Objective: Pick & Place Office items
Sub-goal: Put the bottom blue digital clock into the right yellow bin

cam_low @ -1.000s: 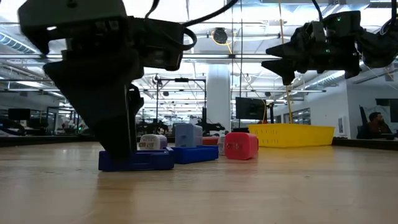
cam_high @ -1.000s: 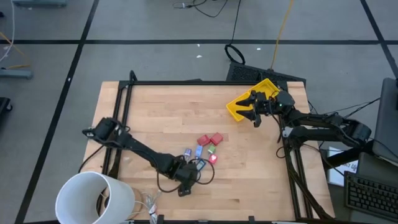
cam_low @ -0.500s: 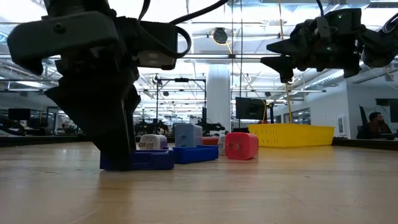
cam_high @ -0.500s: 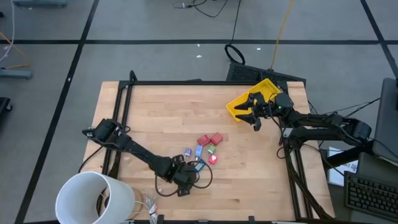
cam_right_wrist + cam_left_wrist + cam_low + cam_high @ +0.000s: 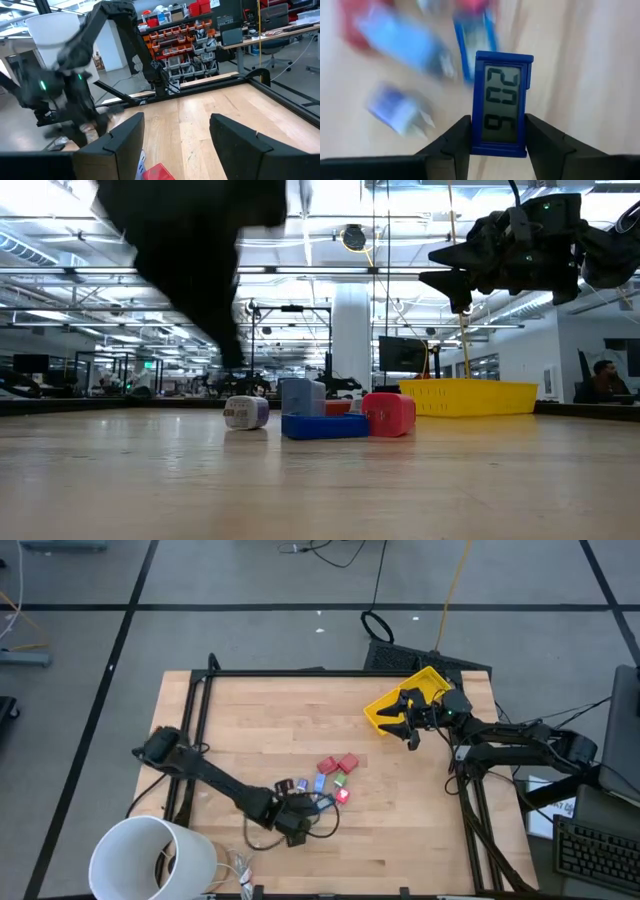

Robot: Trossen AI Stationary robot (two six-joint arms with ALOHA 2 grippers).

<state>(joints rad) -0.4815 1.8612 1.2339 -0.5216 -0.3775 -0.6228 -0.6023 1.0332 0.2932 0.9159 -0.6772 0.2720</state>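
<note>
Lifted off the table since a second ago, the blue clock (image 5: 502, 102) sits pinched between the left gripper (image 5: 498, 145) fingers, beside the red blocks (image 5: 340, 764). Gripped low, it could pivot out. Right gripper (image 5: 410, 716) hangs spread over the bin (image 5: 385, 708).

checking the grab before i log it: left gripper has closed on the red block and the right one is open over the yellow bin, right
Not quite. The left gripper is closed on a blue-framed rectangle with a digit display, not a red block; the left wrist view shows it between the fingers. The right gripper is indeed open over the yellow bin.
</note>
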